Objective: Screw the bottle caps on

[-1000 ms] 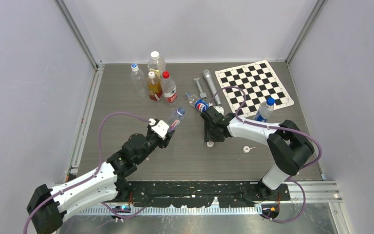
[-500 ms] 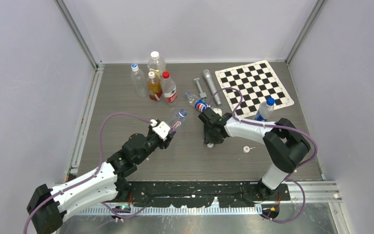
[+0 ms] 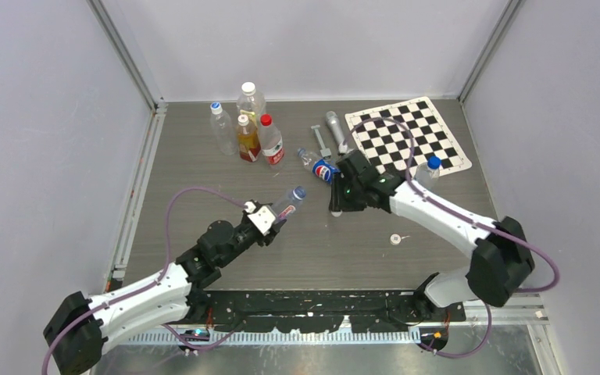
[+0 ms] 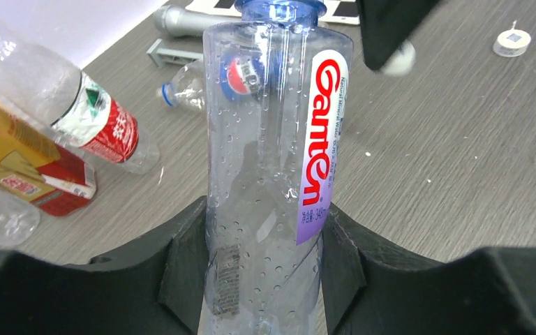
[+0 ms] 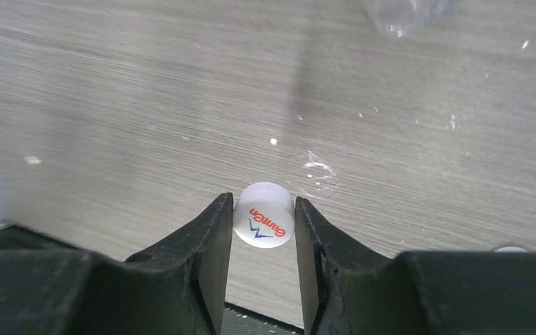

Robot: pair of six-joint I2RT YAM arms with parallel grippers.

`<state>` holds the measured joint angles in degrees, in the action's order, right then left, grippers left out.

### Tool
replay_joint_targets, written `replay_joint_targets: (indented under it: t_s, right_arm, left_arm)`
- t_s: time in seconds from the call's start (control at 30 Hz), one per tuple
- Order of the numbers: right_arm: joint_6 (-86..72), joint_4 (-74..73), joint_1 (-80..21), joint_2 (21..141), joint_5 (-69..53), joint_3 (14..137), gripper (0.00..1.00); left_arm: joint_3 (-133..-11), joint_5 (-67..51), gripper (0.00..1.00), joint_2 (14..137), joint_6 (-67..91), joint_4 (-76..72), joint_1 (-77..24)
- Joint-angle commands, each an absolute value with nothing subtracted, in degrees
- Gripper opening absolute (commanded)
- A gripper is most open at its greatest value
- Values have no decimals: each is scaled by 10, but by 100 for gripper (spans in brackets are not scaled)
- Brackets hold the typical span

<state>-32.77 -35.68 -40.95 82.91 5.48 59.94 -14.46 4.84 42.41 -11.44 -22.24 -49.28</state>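
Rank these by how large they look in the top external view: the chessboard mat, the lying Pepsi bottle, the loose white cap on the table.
1. chessboard mat
2. Pepsi bottle
3. loose white cap

The cap (image 5: pixel 263 223) is white with red-and-blue print, the bottle (image 4: pixel 265 174) clear, the board (image 3: pixel 437 133) black-and-white chequered.

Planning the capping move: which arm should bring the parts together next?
Right. The right tool pinches the white cap, free to carry and turn it. The left tool grips the bottle by its body, open neck close to the cap, so it probably serves best holding steady.
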Motion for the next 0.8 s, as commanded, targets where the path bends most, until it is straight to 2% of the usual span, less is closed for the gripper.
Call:
replay_joint_targets:
  t_s: [0.0, 0.23, 0.47, 0.6, 0.77]
  right_arm:
    - [-285, -375, -352, 758, -72, 650, 6]
    - [-246, -400, -268, 703, -250, 724, 1]
    - [-262, -385, -248, 697, -428, 765, 1]
    - [-264, -374, -248, 687, -456, 759, 1]
    - [-275, -349, -249, 683, -489, 742, 1]
  left_arm:
    - [-146, -5, 34, 432, -137, -319, -495]
    - [-158, -85, 30, 449, -160, -365, -495]
    - [-178, -121, 27, 468, -155, -373, -495]
    - [-193, -134, 21, 485, -135, -384, -495]
    - [-210, -146, 19, 515, -111, -403, -495]
